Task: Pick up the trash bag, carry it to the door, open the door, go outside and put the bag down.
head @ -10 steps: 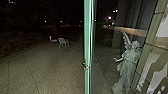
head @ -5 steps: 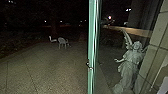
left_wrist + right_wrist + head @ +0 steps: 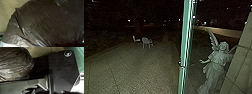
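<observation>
Dark plastic, creased and shiny: one trash bag point(image 3: 41, 22), large and close to the left wrist camera. Can't tell how far either gripper is open, or what either has hold of. In the left wrist view the bag bulges wide, folds running slantwise along it, one pale strip point(image 3: 7, 44) against its edge; can't tell what the strip is. In the right wrist view the bag shows rounded and full, close to the robot's own hardware, light ground point(image 3: 41, 52) past it with one seam visible. Can't tell whether the bag touches the ground. Further out, head view: one glass door point(image 3: 185, 45), seen nearly edge-on, green edge, leaning slightly, one metal fitting point(image 3: 181, 65) on it. Right of the edge, one winged statue point(image 3: 217, 60), upright, pale grey-green, one arm held out toward the door edge. One stone wall point(image 3: 241, 57) in large blocks just beside the statue. Left of the door edge, paving point(image 3: 136, 67) with thin joint lines. Two pale chairs point(image 3: 146, 42) out there, upright, near each other, well apart from the door. Beyond them, dark ground and several small lights point(image 3: 129, 20).
</observation>
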{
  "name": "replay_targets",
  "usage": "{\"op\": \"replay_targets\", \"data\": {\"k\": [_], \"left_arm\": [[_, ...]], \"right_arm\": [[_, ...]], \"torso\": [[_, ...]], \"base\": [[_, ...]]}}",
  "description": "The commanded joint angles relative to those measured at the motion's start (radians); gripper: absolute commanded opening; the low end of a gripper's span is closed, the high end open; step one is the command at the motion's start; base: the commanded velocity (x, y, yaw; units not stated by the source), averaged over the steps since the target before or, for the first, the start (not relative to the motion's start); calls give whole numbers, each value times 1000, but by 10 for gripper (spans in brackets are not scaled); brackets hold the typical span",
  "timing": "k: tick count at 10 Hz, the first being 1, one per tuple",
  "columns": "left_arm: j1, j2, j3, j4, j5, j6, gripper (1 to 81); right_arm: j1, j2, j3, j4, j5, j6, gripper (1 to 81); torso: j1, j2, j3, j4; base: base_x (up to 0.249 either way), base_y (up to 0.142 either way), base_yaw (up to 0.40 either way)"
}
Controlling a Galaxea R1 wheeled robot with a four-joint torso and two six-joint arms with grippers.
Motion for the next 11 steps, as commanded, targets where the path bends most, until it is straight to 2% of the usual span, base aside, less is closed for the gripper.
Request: {"op": "replay_targets", "data": {"k": [1,11], "left_arm": [[-63,-1,3,-3,57,2,10],[-61,1,3,0,57,2,10]], "right_arm": [[46,8,8,-9,-47,-4,811],[45,6,8,-7,-47,-4,811]], "torso": [[0,0,0,0],[0,0,0,0]], "base": [[91,0,0],[107,0,0]]}}
